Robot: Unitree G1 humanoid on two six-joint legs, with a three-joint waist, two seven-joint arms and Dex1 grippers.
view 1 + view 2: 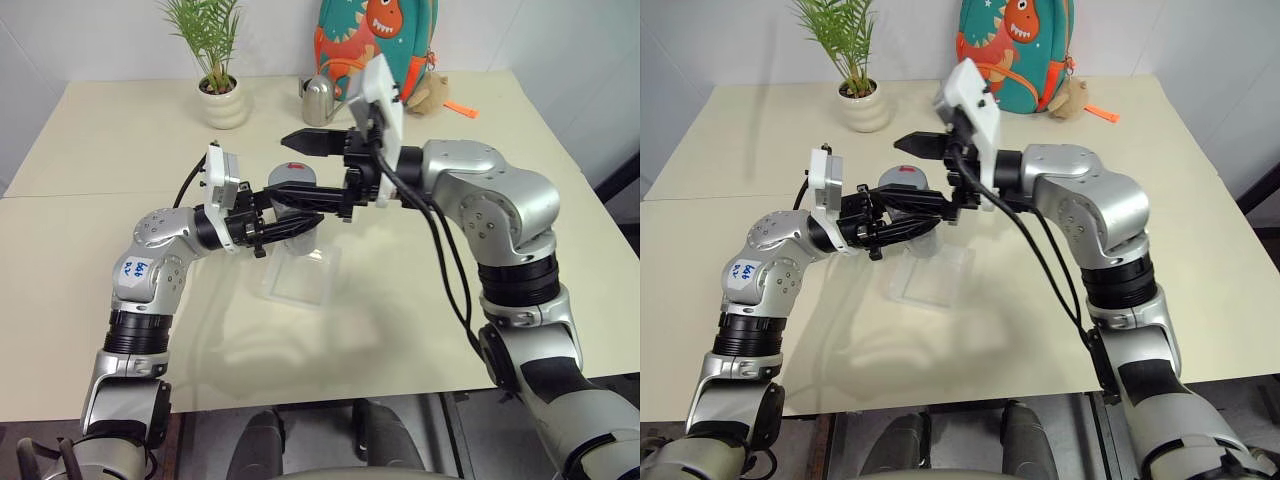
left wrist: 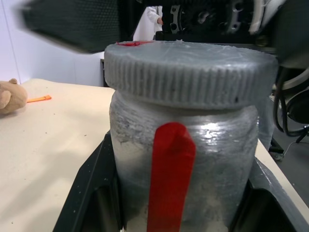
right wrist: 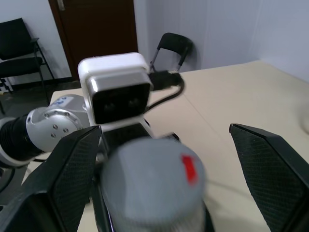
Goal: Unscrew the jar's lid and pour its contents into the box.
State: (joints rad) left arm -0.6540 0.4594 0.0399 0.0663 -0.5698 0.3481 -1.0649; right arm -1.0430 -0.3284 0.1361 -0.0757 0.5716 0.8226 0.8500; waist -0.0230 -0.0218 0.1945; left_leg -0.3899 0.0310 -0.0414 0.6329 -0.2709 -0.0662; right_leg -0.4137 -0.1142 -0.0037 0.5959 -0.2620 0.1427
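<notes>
Left gripper [image 1: 290,228] has its jaws clamped on the jar [image 1: 908,192], held above the box [image 1: 300,275]. Right gripper [image 3: 159,164] jaws gape around the lid [image 2: 190,72]; I'd center, squeeze, then twist.

You are looking at a small grey jar [image 2: 193,159] with a dull, scuffed, faintly mottled wall and a smooth glossy red strip down its side. Its round grey lid [image 2: 190,72] looks like matt plastic, ribbed around the edge and finely scratched on top. Below it sits a shallow clear plastic box [image 1: 300,285], glassy and see-through, on a smooth matt cream table [image 1: 120,150]. Behind stands a shiny polished metal watering can [image 1: 318,100].
</notes>
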